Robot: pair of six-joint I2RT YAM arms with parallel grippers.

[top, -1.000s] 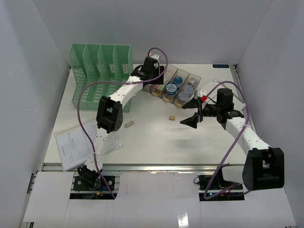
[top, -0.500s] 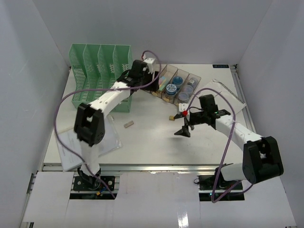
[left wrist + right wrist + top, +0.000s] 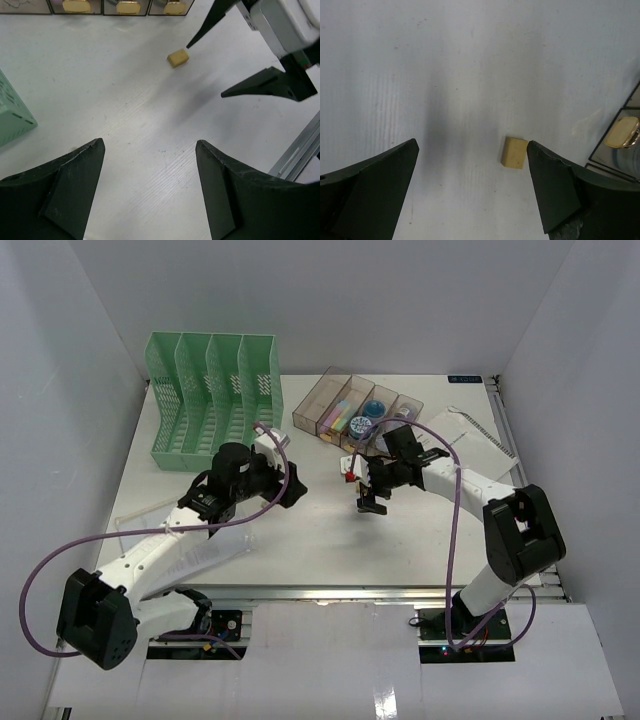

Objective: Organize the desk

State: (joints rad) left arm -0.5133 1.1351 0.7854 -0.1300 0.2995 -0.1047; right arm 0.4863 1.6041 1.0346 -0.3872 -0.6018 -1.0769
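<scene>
Entry, both arms over the desk point(image 3: 330, 550). My right gripper point(image 3: 472, 147) hung pointing down over the desk's middle, spread wide and empty, nothing clamped. Reason for the spread: a small tan block point(image 3: 514, 152) lay flat on the bare top between the fingers point(image 3: 555, 190). It sat close to one finger and well off the other, touching neither as far as I could see. The straddle was off-centre, so I judged a shift toward the block was wanted before closing, else the block would be pushed sideways

My left gripper point(image 3: 148, 150) was released too, jaws wide, holding nothing, well above the desk to the left of the block and facing it. From its wrist view the block and my right gripper sat ahead, with the tray point(image 3: 355, 410) beyond. Two arms aimed at one block: risk of a knock

The block lay just near of the tray, which stood far, right of centre; the green rack point(image 3: 215, 400) stood far left. I took the block for loose clutter, probably bound for a tray slot. The desk itself spread under both arms, its rail point(image 3: 330, 592) along the near edge
</scene>
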